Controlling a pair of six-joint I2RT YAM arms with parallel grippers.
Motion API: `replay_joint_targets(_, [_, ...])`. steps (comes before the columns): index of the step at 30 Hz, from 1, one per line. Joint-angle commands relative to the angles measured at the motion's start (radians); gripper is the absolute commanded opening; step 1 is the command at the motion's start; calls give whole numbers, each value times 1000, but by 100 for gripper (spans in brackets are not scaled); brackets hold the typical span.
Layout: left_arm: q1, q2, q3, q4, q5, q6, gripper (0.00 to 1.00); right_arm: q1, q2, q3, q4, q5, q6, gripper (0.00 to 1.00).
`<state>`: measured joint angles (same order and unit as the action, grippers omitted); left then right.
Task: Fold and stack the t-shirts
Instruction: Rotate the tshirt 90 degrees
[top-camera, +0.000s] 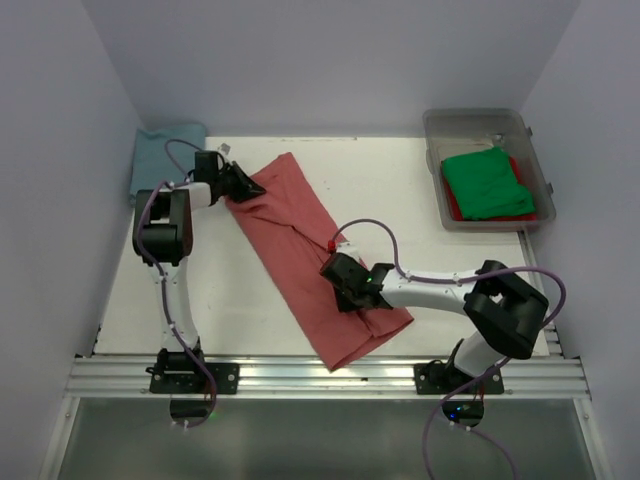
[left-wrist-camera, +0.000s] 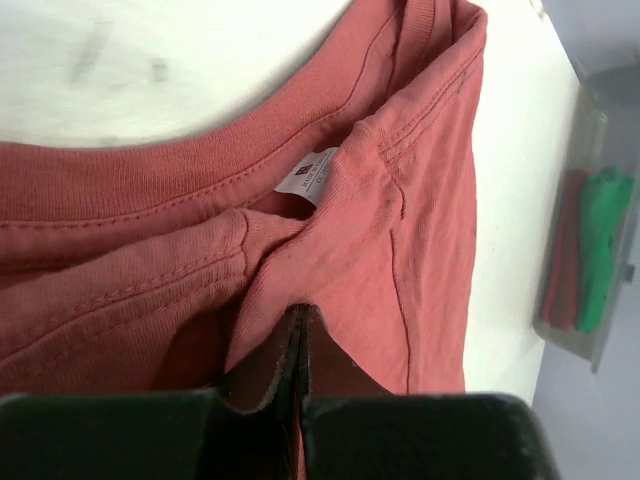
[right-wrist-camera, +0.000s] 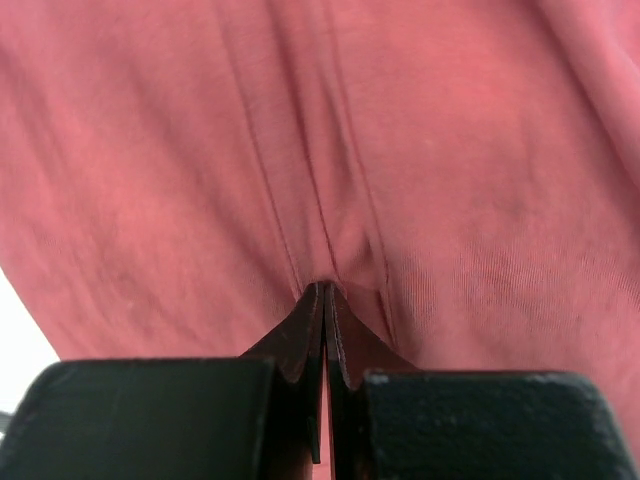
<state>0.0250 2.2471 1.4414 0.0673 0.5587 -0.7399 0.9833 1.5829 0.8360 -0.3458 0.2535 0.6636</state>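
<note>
Low on shirt (top-camera: 290, 215), both claws (left-wrist-camera: 302, 335) (right-wrist-camera: 325, 305) closed

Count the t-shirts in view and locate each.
4. Salmon-red cloth t-shirt: on the table, pinched by the left gripper and right gripper. Dusty teal-blue t-shirt: far left corner. Bright green t-shirt: in the clear plastic bin, atop a red t-shirt. More may hide beneath.
</note>
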Motion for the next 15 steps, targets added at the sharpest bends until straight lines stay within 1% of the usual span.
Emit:
replay_joint_targets(1, [-16, 93, 86, 60, 79, 48, 0, 78, 32, 20, -128, 13, 91, 0])
replay_joint_targets(3, [-16, 127, 128, 72, 131, 43, 1, 103, 60, 52, -144, 20, 102, 0])
replay_joint_targets(6, [-16, 227, 227, 77, 202, 30, 2, 140, 74, 90, -154, 23, 117, 0])
replay_joint_targets(7, [-16, 247, 284, 75, 236, 22, 2, 153, 74, 98, -154, 20, 125, 0])
replay_joint_targets(8, [-16, 267, 307, 74, 245, 14, 2, 158, 72, 110, -150, 12, 128, 0])
replay_joint_targets(9, [-42, 285, 329, 75, 256, 8, 2, 164, 71, 117, -150, 10, 133, 0])
replay_joint_targets(11, [-48, 327, 376, 103, 283, -19, 2, 179, 63, 135, -151, 9, 143, 0])
replay_joint_targets(15, [-59, 348, 386, 247, 342, -108, 3, 198, 48, 166, -159, 27, 153, 0])
